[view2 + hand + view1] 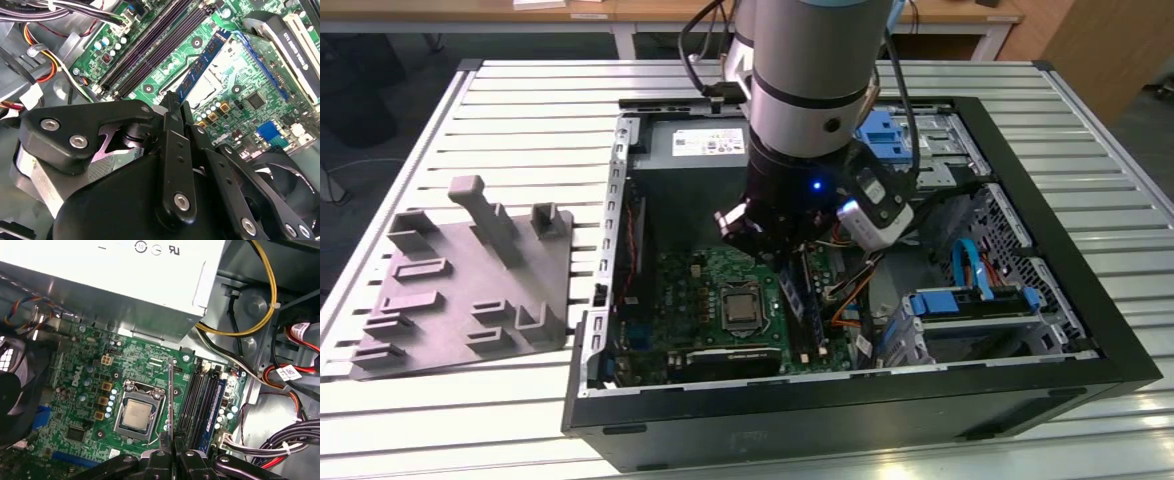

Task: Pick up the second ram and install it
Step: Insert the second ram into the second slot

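Note:
My gripper (174, 101) is shut on the second ram (205, 62), a thin dark blue stick that juts out from between the fingertips. In the first wrist view the second ram (170, 395) shows edge-on as a thin line, held by the gripper (170, 441) above the green motherboard (85, 380). It hangs between the CPU socket (137, 413) and the long black memory slots (196, 396), apart from both. A blue strip (213, 412) lies along the slot on the far side from the socket. In the exterior view the gripper (781, 262) is low inside the open computer case (1067, 310).
The silver power supply (125, 280) stands close behind the motherboard. Cable bundles (280, 375) run beside the slots, and a black fan (15, 405) sits on the other side. Drive bays (987, 300) fill the exterior view's right of the case. A grey fixture plate (467, 280) lies on the slatted table.

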### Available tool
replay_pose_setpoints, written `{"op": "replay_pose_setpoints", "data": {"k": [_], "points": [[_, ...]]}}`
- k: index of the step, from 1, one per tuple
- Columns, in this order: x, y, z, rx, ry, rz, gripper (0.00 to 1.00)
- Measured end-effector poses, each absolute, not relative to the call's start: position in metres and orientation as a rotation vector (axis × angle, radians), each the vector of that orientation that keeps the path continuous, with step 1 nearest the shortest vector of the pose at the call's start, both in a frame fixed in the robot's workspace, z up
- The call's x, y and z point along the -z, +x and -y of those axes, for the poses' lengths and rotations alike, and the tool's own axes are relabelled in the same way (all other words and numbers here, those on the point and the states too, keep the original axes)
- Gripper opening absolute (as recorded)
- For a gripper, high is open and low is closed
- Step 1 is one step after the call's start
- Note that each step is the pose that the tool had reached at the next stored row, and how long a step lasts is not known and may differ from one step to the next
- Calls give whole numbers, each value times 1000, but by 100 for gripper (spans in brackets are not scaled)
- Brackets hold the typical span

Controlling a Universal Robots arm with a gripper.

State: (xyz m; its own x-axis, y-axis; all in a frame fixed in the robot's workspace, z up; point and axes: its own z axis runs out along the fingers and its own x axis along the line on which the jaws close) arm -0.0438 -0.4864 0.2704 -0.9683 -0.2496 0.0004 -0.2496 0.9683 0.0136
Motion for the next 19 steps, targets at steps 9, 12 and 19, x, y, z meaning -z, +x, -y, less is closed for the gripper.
{"op": "replay_pose_setpoints", "data": {"k": [9, 12, 19], "points": [[-270, -44, 486, 36, 318, 3125, 14], [-270, -44, 486, 37, 296, 3127, 14], [-270, -44, 486, 37, 240, 3132, 14]]}}
